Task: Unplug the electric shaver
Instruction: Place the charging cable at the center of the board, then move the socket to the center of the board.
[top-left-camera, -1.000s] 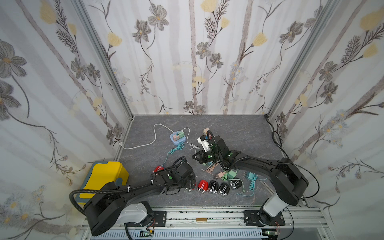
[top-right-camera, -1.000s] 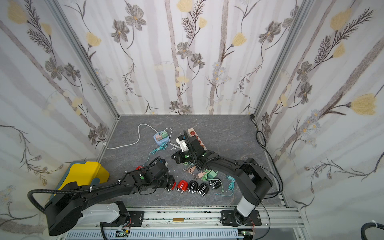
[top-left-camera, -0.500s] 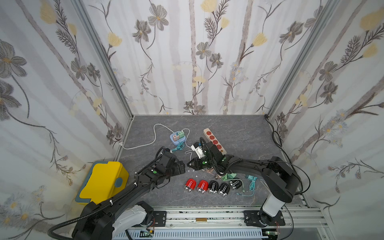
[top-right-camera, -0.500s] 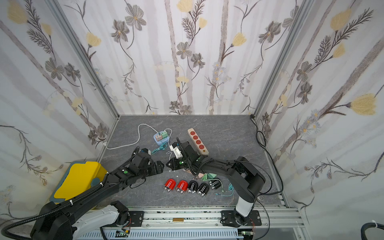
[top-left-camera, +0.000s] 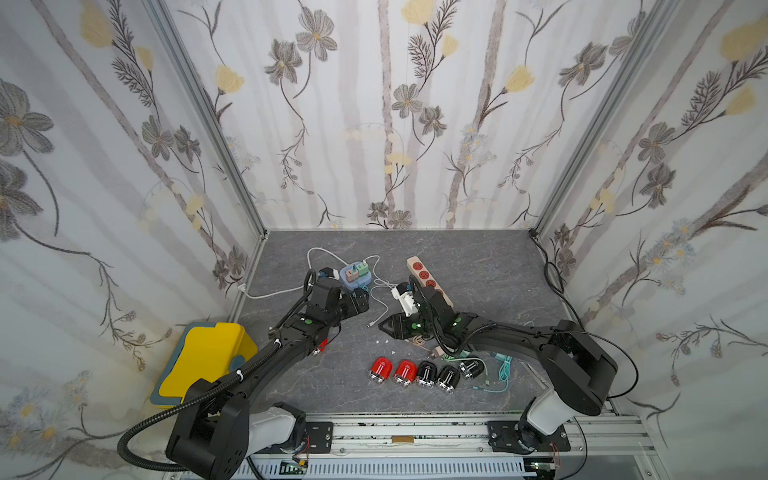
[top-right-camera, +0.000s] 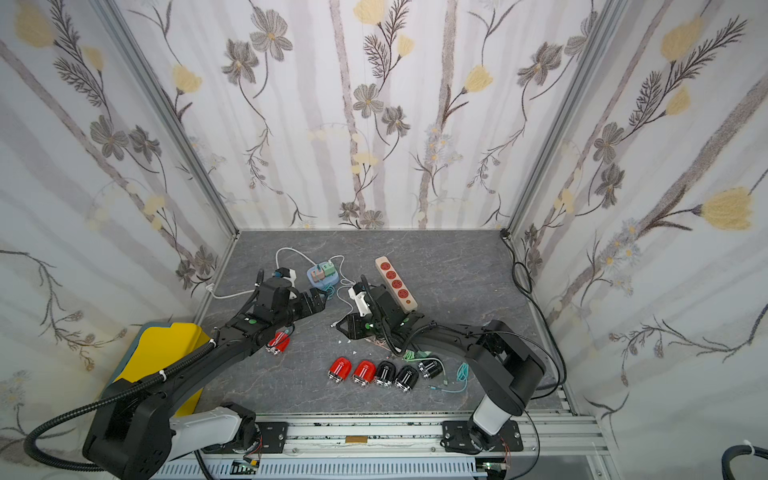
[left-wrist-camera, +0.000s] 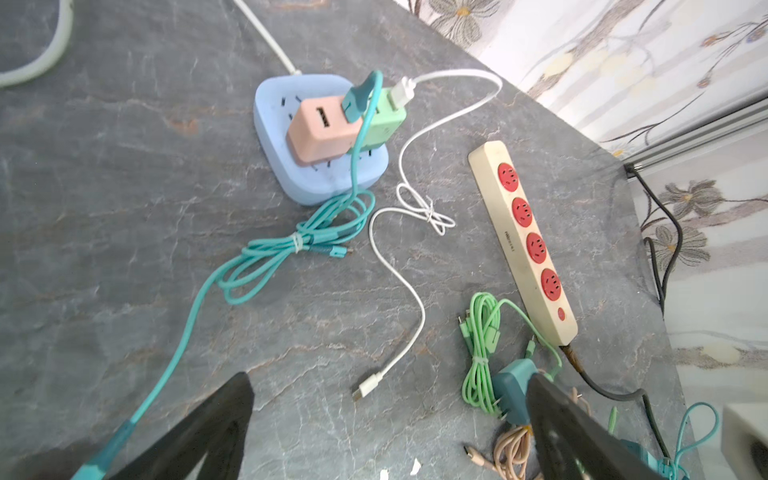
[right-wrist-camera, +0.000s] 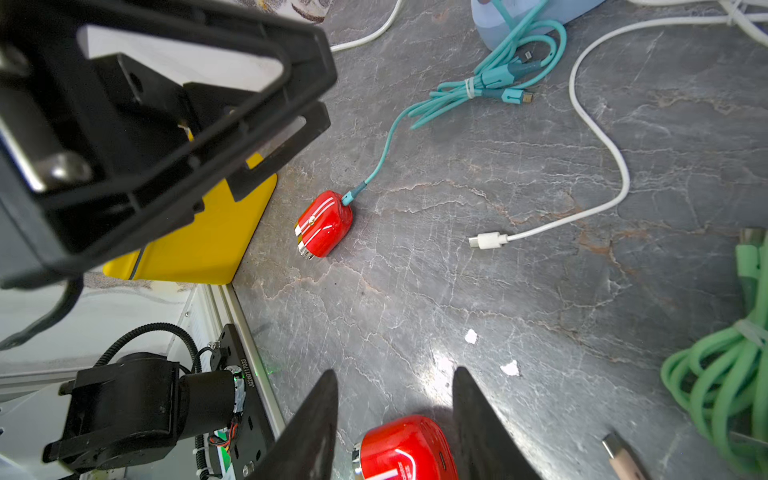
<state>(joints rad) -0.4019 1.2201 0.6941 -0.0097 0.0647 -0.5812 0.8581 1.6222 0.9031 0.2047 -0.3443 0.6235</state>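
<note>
- Currently the red electric shaver (right-wrist-camera: 324, 224) lies on the grey table (right-wrist-camera: 540, 291) towards its front left. It is near the yellow bin (right-wrist-camera: 199, 245) that sits on the table's front left corner, and it is partly tucked under the left arm in both top views.
- Plugged into its end is a teal cable (right-wrist-camera: 386, 153). It runs back, bundled midway, to a pink charger (left-wrist-camera: 320, 129) seated in the blue power hub (left-wrist-camera: 320, 178).
- Over by the hub hangs the left gripper (left-wrist-camera: 388, 376), fingers spread wide with nothing between them. The teal cable passes close by one finger.
- Near the middle of the table, the right gripper (right-wrist-camera: 394, 371) has its fingers parted with a clear gap, gripping nothing. The loose plug of a white cable (right-wrist-camera: 486, 240) lies ahead of it.
- Towards the front sits a row of shavers (top-left-camera: 415, 372), two red and three black. A beige power strip (left-wrist-camera: 523, 237) lies behind the right arm.
</note>
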